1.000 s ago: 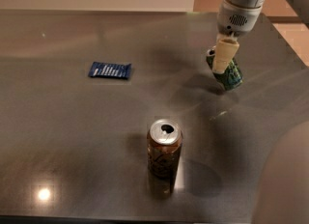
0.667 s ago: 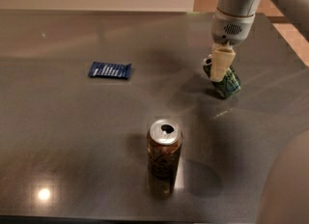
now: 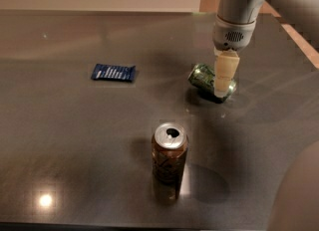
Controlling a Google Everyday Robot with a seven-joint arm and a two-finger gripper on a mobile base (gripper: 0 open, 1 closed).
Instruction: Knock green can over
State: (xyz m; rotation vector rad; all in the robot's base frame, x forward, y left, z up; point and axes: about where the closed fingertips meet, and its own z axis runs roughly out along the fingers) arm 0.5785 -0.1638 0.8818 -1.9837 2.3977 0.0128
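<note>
The green can [image 3: 202, 76] lies tipped over on the dark table [image 3: 75, 140], its silver top pointing left and its base to the right. My gripper [image 3: 223, 88] hangs straight down from the grey wrist [image 3: 233, 23] at the can's right end, in front of it and hiding part of its body. The gripper tip is a little above the table.
A brown can [image 3: 170, 153] stands upright with an open top near the table's front middle. A blue snack packet [image 3: 113, 72] lies flat at the left. The table's right edge [image 3: 299, 41] runs close behind the arm.
The green can has gone from leaning under the gripper to lying on its side, top swung out to the left. The gripper has shifted slightly left and down.
</note>
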